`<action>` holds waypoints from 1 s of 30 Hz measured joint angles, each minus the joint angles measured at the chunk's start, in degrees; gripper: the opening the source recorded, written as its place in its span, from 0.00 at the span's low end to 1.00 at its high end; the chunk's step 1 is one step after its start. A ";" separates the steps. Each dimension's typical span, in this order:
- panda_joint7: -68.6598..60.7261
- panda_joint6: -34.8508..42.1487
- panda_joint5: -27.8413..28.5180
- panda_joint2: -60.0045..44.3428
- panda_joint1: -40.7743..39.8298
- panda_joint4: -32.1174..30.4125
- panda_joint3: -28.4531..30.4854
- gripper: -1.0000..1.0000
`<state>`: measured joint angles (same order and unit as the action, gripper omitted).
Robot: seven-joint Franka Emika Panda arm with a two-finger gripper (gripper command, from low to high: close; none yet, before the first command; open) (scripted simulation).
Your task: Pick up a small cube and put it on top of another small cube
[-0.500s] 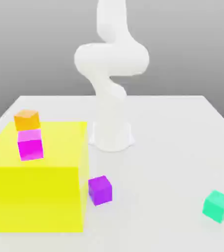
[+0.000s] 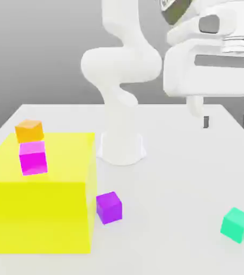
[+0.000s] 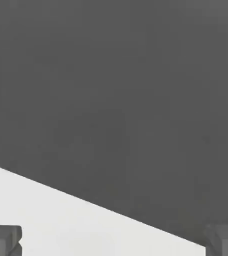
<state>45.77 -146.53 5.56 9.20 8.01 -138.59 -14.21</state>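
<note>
- A white table [image 2: 188,161] is seen across the lower part of the exterior view — flat, matte, evenly lit.
- A plain grey backdrop [image 2: 38,48] is shown behind it, darker toward the table's far edge.
- No clear shadows are cast on the tabletop; no hard light source is seen.
- In the hand view, the white surface [image 3: 60,220] is met by dark grey [image 3: 116,85] along a slanted edge.

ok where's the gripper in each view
Exterior view: the gripper hangs at the upper right of the picture, fingers spread wide and holding nothing, high above the table and the green cube.
Hand view: its two dark fingertips poke in at the two lower corners.
Shared landmark: the white table, whose far edge crosses the hand view.
</note>
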 joint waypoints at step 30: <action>0.45 -6.55 5.23 -19.99 7.92 -4.57 -1.23 0.00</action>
<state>46.22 -153.08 10.78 -10.80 15.93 -143.16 -15.43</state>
